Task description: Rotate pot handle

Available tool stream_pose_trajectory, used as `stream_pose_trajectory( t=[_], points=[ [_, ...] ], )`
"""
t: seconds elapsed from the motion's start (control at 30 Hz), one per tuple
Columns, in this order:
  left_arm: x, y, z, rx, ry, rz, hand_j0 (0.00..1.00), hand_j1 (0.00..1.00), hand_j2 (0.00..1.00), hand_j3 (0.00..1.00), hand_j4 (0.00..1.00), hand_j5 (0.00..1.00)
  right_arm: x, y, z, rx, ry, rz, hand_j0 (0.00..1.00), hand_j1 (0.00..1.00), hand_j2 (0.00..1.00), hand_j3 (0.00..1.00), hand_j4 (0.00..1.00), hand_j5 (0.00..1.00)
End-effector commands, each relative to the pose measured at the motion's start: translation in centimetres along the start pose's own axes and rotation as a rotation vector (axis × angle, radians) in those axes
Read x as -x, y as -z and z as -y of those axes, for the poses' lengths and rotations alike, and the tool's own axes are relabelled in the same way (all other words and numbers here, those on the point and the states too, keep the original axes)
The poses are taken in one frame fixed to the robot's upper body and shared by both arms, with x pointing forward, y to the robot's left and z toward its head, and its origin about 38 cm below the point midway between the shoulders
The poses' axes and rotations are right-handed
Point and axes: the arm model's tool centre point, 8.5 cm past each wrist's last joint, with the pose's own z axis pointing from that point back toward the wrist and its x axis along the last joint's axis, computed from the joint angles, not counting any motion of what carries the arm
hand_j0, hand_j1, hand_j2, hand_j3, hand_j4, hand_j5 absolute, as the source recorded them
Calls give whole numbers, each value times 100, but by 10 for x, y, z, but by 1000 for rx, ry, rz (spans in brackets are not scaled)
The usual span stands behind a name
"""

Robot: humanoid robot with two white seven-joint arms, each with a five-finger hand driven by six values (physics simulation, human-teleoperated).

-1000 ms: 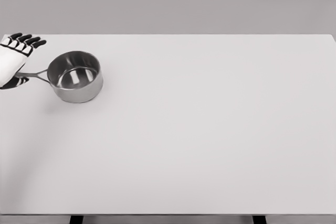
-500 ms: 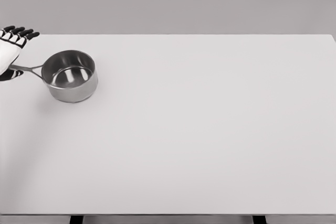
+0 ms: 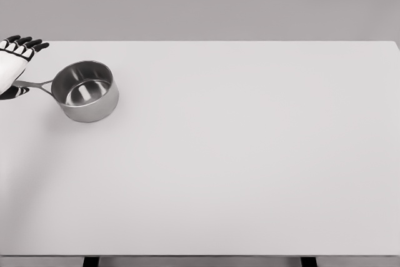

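A steel pot [image 3: 85, 90] stands on the white table [image 3: 237, 154] near its far left corner, and it holds nothing. Its thin handle [image 3: 34, 84] points left. My left hand [image 3: 12, 67] is at the picture's left edge, around the handle's end. Its dark-tipped fingers [image 3: 25, 42] lie above the handle and the thumb [image 3: 15, 92] below it. The handle's tip is hidden behind the hand. The right arm does not show.
The table's far edge runs just behind the hand and pot, with a plain grey wall beyond it. Two dark table legs [image 3: 90, 261] show under the front edge.
The hand and pot slid left together, then came back slightly to the right. The handle still points left, now a little less tilted.
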Motion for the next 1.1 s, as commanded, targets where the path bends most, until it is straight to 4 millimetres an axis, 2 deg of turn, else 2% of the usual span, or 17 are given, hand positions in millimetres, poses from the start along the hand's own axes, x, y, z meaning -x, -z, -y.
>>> stream_pose_trajectory(
  t=[0.0, 0.83, 0.97, 1.07],
  points=[
    [0, 0, -1, -6, -6, 0, 100, 100, 100, 100, 100, 100, 1, 0, 0, 0, 0, -1, 100, 100, 100, 100, 100, 100],
    [-1, 0, -6, -18, -1, 7, 100, 100, 100, 100, 100, 100, 1, 0, 0, 0, 0, -1, 100, 100, 100, 100, 100, 100],
    [-11, 4, -16, -46, 17, 38, 100, 100, 100, 100, 100, 100, 1, 0, 0, 0, 0, -1, 100, 100, 100, 100, 100, 100],
    [-21, 7, -14, -43, 19, 66, 100, 100, 100, 100, 100, 100, 0, 0, 0, 0, 1, 0, 100, 100, 100, 100, 100, 100]
  ],
)
